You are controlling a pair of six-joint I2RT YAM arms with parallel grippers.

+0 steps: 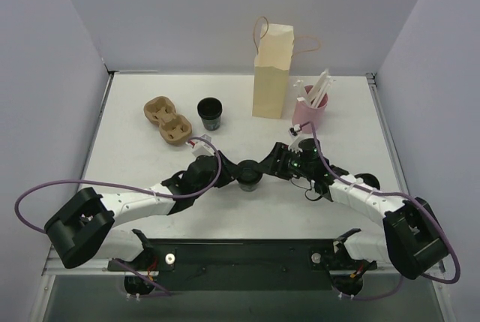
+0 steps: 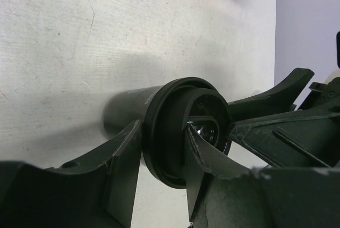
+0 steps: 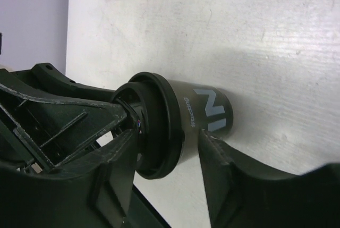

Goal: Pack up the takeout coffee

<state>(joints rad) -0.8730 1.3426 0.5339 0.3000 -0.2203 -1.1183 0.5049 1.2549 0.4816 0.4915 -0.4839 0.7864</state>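
Left fingers [image 2: 125, 177] clenched on coffee cup [image 2: 127, 108]; right fingers [image 3: 226, 177] flank it, apparently released.

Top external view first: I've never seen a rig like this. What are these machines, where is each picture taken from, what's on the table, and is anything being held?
The overhead picture looks down from behind two robot arms bolted at the near edge of a white table. The other two pictures come from a camera on each wrist, with that arm's own fingers in view. The left gripper and right gripper meet at a dark lidded coffee cup mid-table, with fingers on either side of it. Whether either one actually clamps it isn't clear. Farther back stand a cardboard cup carrier, a second dark cup, a tall paper bag and a pink cup holding white sticks.
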